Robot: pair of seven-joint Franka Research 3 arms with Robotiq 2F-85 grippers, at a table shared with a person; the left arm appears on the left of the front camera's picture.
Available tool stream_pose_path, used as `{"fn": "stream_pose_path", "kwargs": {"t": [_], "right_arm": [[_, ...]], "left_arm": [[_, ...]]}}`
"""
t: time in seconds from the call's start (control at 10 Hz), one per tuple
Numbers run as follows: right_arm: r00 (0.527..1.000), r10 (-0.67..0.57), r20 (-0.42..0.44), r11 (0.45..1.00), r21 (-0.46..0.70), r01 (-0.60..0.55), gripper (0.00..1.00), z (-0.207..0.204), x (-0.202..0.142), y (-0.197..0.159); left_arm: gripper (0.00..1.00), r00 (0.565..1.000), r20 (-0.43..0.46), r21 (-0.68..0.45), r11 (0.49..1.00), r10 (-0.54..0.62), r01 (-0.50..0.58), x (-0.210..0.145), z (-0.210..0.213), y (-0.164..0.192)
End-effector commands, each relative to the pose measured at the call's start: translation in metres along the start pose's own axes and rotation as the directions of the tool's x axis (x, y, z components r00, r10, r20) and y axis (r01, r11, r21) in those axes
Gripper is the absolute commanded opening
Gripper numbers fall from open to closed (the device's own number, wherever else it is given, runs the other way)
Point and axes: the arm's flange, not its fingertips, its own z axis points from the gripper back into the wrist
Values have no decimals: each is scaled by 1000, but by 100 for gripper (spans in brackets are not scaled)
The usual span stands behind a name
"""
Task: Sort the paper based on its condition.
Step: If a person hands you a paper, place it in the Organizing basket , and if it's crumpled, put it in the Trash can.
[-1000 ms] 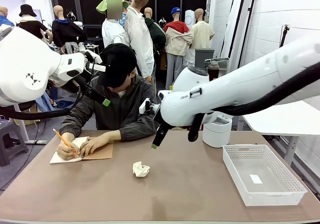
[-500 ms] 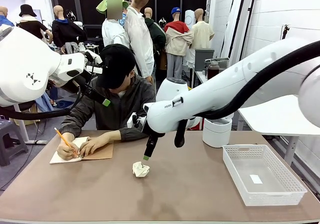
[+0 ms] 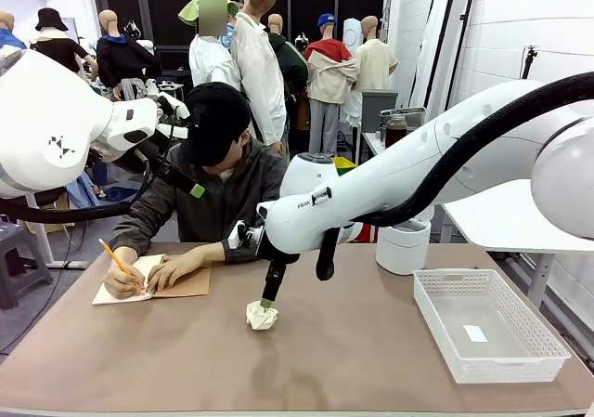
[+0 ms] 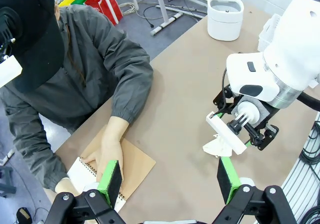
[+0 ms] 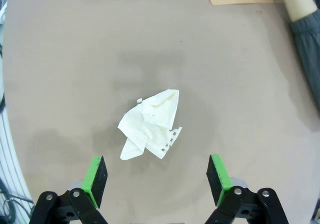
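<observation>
Paper [image 3: 262,316], crumpled into a ball, mid-tabletop [image 3: 353,361]. Just above it, right claw [image 3: 267,298], jaws spread wide to either side. At 3 o'clock, white basket [image 3: 510,369]. At 10 o'clock, notebook [image 3: 190,285] under a person's hand [image 3: 176,270]. Higher, also toward 10 o'clock, left claw [image 4: 169,176], likewise spread.

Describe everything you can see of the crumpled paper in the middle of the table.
The crumpled paper is a thin white sheet, crushed into a loose, angular wad with sharp creases. One edge shows a row of small torn notches. It lies on the bare brown table, near its middle. The open right gripper hangs just above it, one green pad on each side; no pad appears to touch it.
</observation>
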Motion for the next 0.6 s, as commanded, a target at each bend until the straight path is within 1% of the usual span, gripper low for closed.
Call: {"fn": "stream_pose_path", "kwargs": {"t": [0.0,0.2,0.3,0.5], "right_arm": [[1000,-5,0,1000,-6,5,100,1,-1,-1],[1000,-2,1,1000,0,2,100,0,-1,-1],[1000,0,-18,1000,15,0,100,-9,1,-8],[999,24,-26,998,51,-22,100,-24,7,-12]], "left_arm": [[100,1000,-3,7,1000,15,-15,0,0,0],[100,1000,-3,7,1000,15,-15,0,0,0],[100,1000,-3,7,1000,15,-15,0,0,0],[100,1000,-3,7,1000,15,-15,0,0,0]]}}
